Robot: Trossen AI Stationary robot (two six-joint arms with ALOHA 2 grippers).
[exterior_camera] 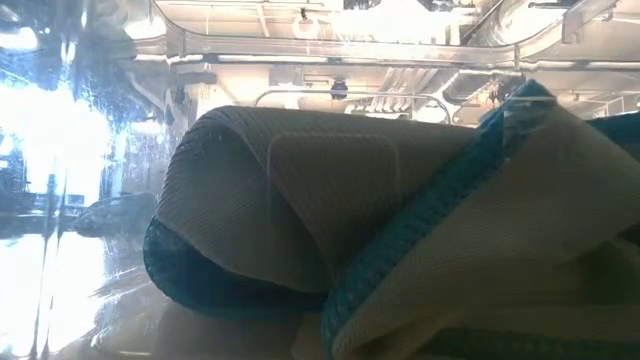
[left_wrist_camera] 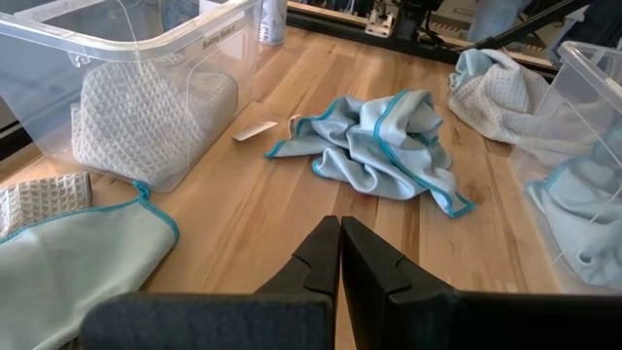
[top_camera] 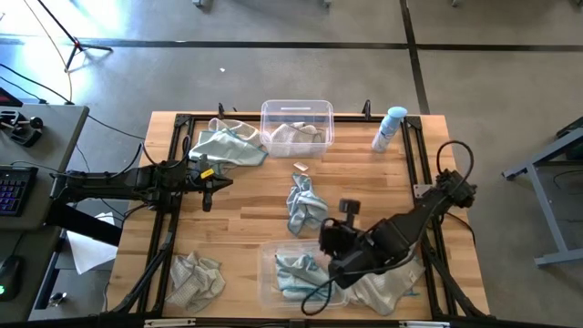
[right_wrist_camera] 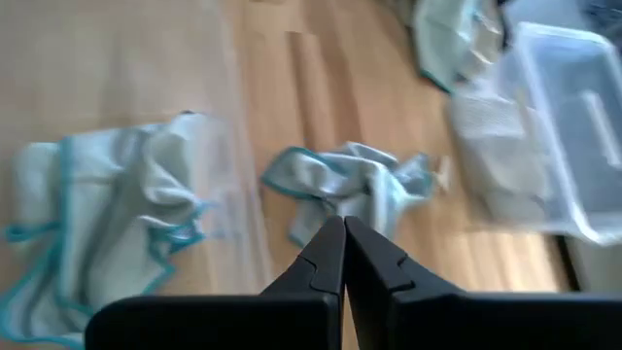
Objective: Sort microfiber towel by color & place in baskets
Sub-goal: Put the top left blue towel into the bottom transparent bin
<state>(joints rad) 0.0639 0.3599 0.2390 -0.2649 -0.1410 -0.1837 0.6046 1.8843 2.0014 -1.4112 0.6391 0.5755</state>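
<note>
Towels: 1 lies in each basket, far [top_camera: 297,125] and near [top_camera: 273,282]; 4 are left on the table [top_camera: 255,196]. Left gripper [left_wrist_camera: 339,255] and right gripper [right_wrist_camera: 343,251] are both closed, empty.

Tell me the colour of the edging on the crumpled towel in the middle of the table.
Teal-blue edging on the pale blue towel; the left wrist view shows it best.
</note>
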